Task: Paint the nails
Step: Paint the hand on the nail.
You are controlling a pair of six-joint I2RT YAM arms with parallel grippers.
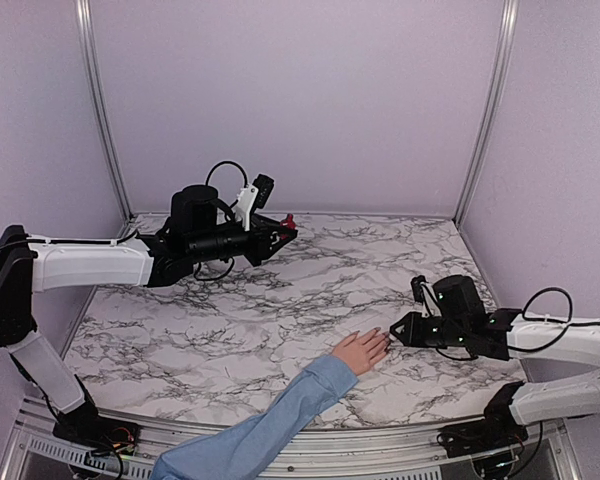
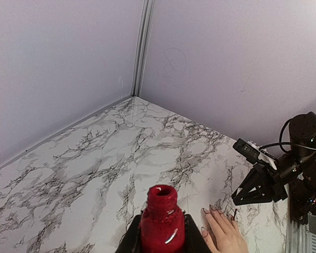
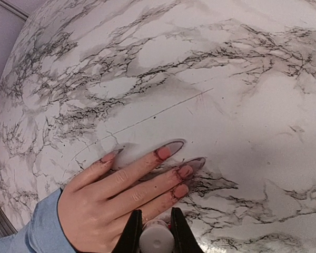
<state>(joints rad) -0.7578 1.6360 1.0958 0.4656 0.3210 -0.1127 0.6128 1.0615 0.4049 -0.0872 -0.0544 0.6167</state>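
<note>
A light-skinned hand in a light blue sleeve lies flat on the marble table, fingers spread. Its nails look pinkish with red smears and long clear tips. My right gripper is shut on a white brush cap, right above the little finger; the brush below it is hidden. In the top view this gripper sits at the fingertips. My left gripper is shut on an open red polish bottle and holds it upright above the table's middle.
Lilac walls with metal corner rails enclose the table on three sides. The right arm shows at the right edge of the left wrist view, beyond the hand. The sleeve crosses the table's near edge.
</note>
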